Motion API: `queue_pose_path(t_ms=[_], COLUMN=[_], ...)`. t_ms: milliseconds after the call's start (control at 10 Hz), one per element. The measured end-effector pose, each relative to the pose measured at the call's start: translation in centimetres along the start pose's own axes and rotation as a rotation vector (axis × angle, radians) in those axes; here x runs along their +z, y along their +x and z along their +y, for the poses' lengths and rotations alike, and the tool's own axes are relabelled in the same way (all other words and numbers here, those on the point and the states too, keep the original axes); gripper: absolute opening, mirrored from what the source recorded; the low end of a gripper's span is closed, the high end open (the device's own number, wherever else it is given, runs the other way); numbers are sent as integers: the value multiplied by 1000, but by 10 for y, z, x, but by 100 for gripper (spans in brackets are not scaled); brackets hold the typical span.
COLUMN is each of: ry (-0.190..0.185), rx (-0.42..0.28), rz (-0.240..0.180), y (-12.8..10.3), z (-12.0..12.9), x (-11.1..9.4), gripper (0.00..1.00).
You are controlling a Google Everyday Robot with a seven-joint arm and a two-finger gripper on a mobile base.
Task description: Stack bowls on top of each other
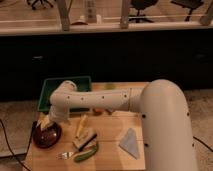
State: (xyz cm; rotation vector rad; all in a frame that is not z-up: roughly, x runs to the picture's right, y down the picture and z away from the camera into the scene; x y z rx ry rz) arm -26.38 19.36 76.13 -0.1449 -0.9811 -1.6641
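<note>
A glossy dark reddish-brown bowl point(46, 136) sits at the left edge of the wooden table point(112, 150). I cannot tell whether it is one bowl or several nested. My white arm point(100, 100) reaches from the right across the table and bends down at the left. My gripper point(46, 123) is at the bowl's far rim, right over it.
A green rectangular tray point(55, 90) stands at the table's back left, behind the arm. A yellow piece point(80, 125), a block-like item point(85, 140), a green object point(86, 154) and a fork point(64, 155) lie mid-table. A grey cloth point(130, 143) lies to the right.
</note>
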Motion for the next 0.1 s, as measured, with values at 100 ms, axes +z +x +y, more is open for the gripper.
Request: queue_pose_path(t_ms=[100], ry=[0], rx=[0], rz=[0], y=[0], z=[0], x=[0], gripper=[80])
